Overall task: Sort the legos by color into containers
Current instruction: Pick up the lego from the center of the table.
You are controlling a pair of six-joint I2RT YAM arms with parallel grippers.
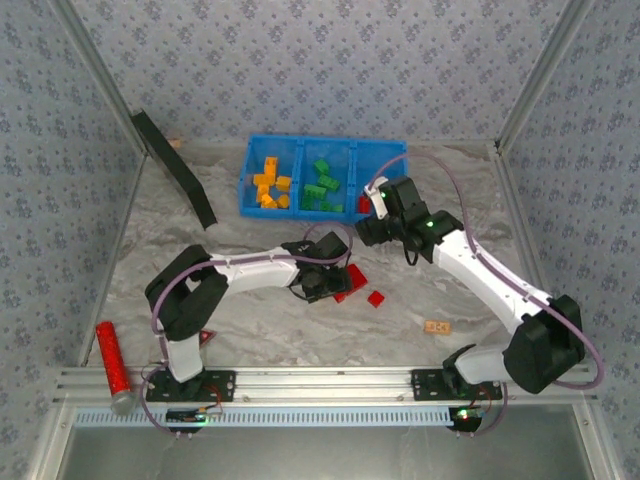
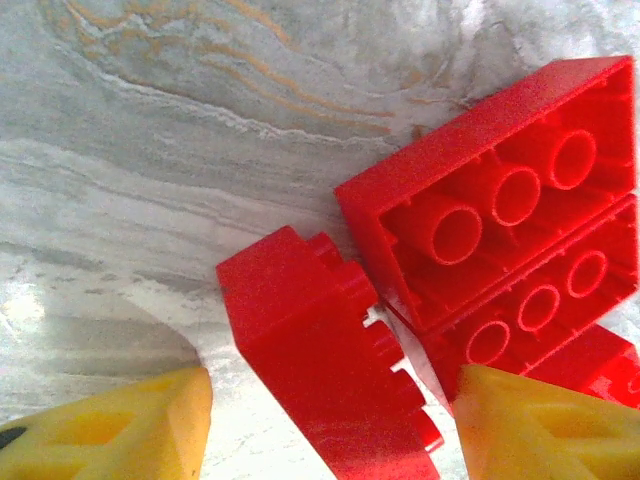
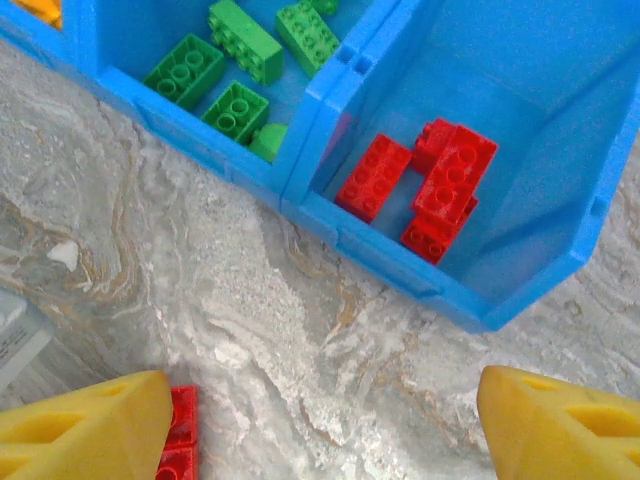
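**Red studded plastic bricks (image 2: 500, 230) lying loose**

On the marbled grey table (image 2: 150, 150) one red brick (image 2: 320, 380) was straddled by the left gripper (image 2: 330, 430); its yellow fingers (image 2: 110, 435) were held apart, a gap being left at one side; the right gripper (image 3: 320, 430) was held wide open and empty just before the bright blue three-compartment plastic bin (image 3: 450, 290); sorted red bricks (image 3: 455, 180) were lodged in its right compartment, green bricks (image 3: 240, 40) in the middle, orange bricks (image 1: 270, 185) in the left.

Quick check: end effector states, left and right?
Left end effector: open, straddling a red lego brick, not clearly gripping it.
Right end effector: open, empty, beside the blue bin.
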